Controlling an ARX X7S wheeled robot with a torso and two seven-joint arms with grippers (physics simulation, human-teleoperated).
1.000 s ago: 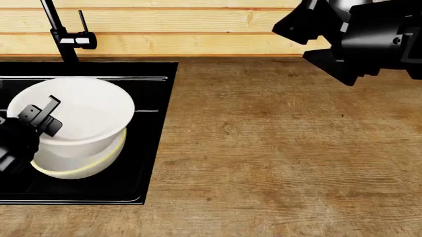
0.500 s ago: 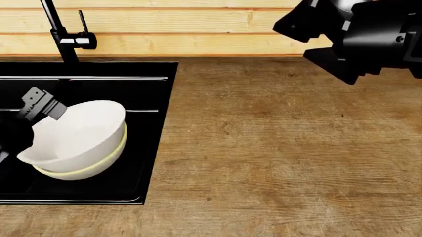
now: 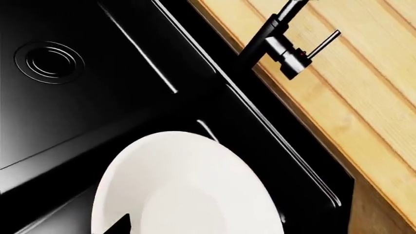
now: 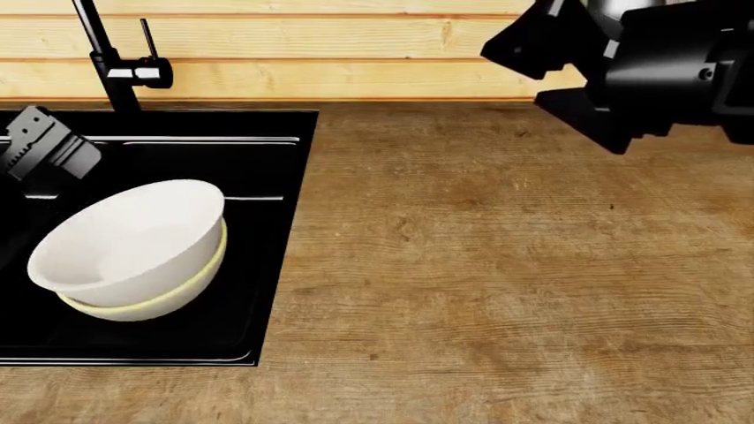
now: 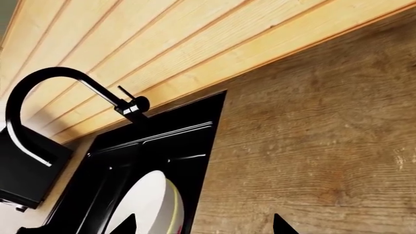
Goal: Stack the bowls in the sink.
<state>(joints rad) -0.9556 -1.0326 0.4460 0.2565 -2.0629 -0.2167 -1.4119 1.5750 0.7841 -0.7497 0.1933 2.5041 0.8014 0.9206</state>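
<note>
- The sink (image 4: pixel 271 132) is glossy black, rectangular, with a round ribbed drain (image 3: pixel 48 62) and a slim black faucet (image 4: pixel 112 66).
- The glossy plain white bowl (image 4: pixel 124 243) sits tilted inside the yellow-rimmed bowl (image 4: pixel 165 300), near the basin's right wall.
- Left claw (image 4: pixel 41 146) hangs above the bowls, apart, holding nothing; its opening cannot be told.
- Right claw (image 5: pixel 201 225): tips spread, empty, over the grained wood surface (image 4: pixel 507 265).

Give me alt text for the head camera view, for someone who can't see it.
Two glossy white bowls sit nested, the plain white bowl inside the wider yellow-rimmed bowl, in a glossy black sink set in a wooden countertop. The left end effector hovers beyond them; the right end effector hangs over the counter.
</note>
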